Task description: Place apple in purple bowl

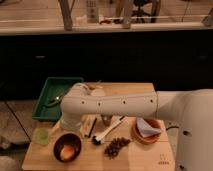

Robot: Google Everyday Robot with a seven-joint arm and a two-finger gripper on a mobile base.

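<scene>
The pincer (70, 131) hangs low over the front left part of the surface (145, 92), a pale wooden top with a small mark near its front right corner. Behind the pincer, past the far edge of the surface, a dark panel (125, 55) runs the full width of the view, nearly black and faintly glossy. Above the panel lies a light ledge (100, 27), brighter than anything else in the room. Two pale tan posts (66, 14) rise from the ledge, one above the pincer and one to the right; what lies beyond them is unclear. Left of the pincer, below the surface, is grey floor (15, 125). The light is dim and warm.
</scene>
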